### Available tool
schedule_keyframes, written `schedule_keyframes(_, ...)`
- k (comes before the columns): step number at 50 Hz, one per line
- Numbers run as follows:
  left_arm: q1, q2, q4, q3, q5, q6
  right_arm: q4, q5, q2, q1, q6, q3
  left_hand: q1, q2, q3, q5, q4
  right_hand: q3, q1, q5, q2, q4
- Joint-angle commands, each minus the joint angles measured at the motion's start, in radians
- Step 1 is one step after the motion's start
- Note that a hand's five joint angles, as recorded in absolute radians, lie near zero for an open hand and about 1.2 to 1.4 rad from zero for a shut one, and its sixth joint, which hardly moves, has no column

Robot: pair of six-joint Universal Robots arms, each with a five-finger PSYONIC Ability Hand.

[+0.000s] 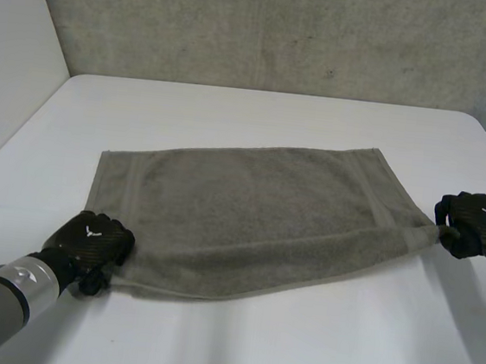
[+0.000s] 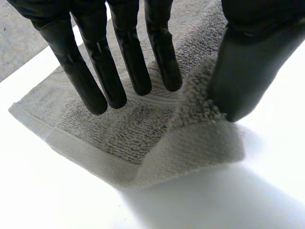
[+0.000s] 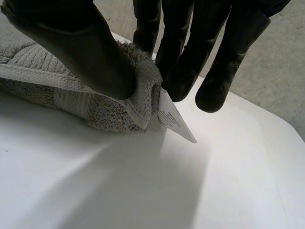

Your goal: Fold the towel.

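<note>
On table (image 1: 295, 348), towel (image 1: 249, 209) lengthwise L-R, L hand (image 1: 89, 240), R hand (image 1: 478, 224) at near corners

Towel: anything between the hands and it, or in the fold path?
Nothing visible. Left hand grips the towel at its near left corner, right hand pinches the right corner by the label; nothing lies on it or the table.

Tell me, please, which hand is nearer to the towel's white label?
Right. The right hand pinches the towel corner where the label sticks out, just at its fingertips. The left hand is on the opposite near corner, the towel's whole length away.
</note>
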Motion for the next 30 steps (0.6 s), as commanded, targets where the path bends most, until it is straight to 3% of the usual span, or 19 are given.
schedule_keyframes(1, 0.000, -0.012, -0.006, 0.001, -0.001, -0.001, 0.001, 0.000, 0.001, 0.000, -0.009, 0.000, 0.303, 0.303, 0.300, 0.313, 0.300, 0.071, 0.075, 0.074, 0.100, 0.059)
schedule_keyframes(11, 0.003, 0.006, -0.017, -0.008, 0.034, -0.002, 0.001, 0.000, -0.001, -0.004, -0.009, 0.000, 0.305, 0.304, 0.302, 0.315, 0.301, 0.071, 0.075, 0.074, 0.100, 0.059)
schedule_keyframes(16, 0.026, 0.050, -0.072, -0.002, 0.170, -0.007, 0.011, 0.008, -0.007, -0.007, -0.009, -0.004, 0.305, 0.304, 0.302, 0.315, 0.301, 0.071, 0.075, 0.074, 0.100, 0.059)
schedule_keyframes(22, 0.094, 0.106, -0.105, 0.003, 0.193, -0.007, 0.044, 0.011, -0.090, -0.007, -0.006, -0.009, 0.305, 0.304, 0.302, 0.315, 0.301, 0.071, 0.075, 0.074, 0.100, 0.059)
schedule_keyframes(30, 0.127, 0.238, -0.113, -0.002, 0.216, -0.045, 0.331, -0.021, -0.269, -0.013, -0.101, -0.067, 0.305, 0.304, 0.302, 0.315, 0.301, 0.071, 0.075, 0.074, 0.100, 0.059)
